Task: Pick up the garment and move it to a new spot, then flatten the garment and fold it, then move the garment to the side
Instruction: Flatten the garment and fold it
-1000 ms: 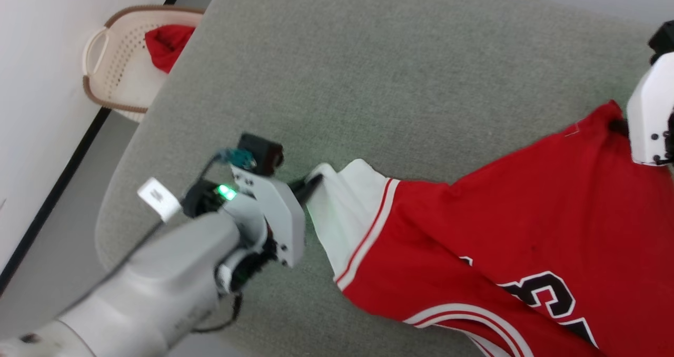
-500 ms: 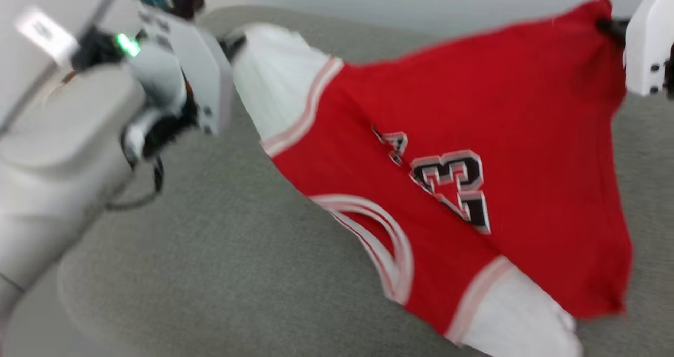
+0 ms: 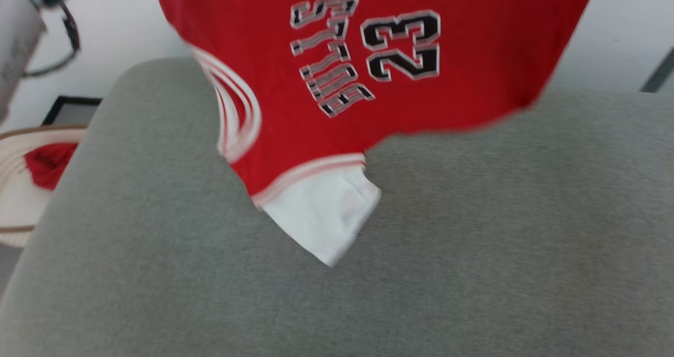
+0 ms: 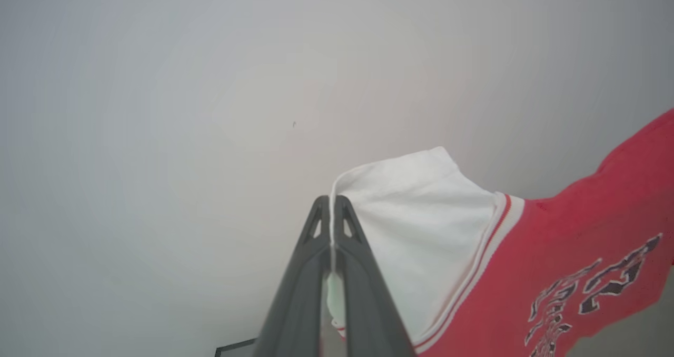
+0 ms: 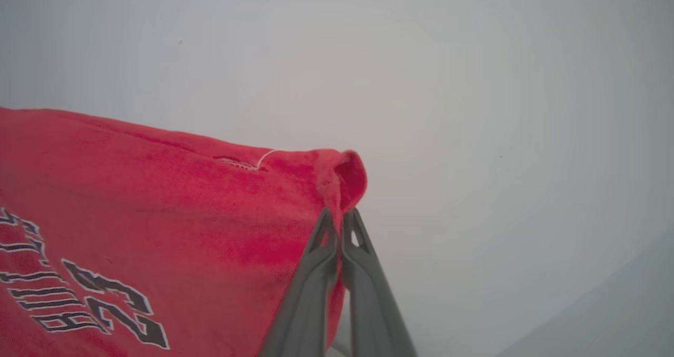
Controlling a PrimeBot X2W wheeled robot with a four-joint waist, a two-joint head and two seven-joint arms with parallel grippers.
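The left hand (image 4: 330,205) is pinched shut on a white corner of the garment (image 4: 421,215), and the right hand (image 5: 338,216) is clamped on a rolled red corner. Between them the garment hangs spread in the air above the grey-covered desk (image 3: 474,241), its lower white panel dangling close over the cover. It looks light, limp and slightly slick, so corners and hems are the places to grip, though thin pinches may slip. At far left a cream basket (image 3: 13,209) holding a red cloth (image 3: 47,162) sits beside the desk, seemingly out of the way.
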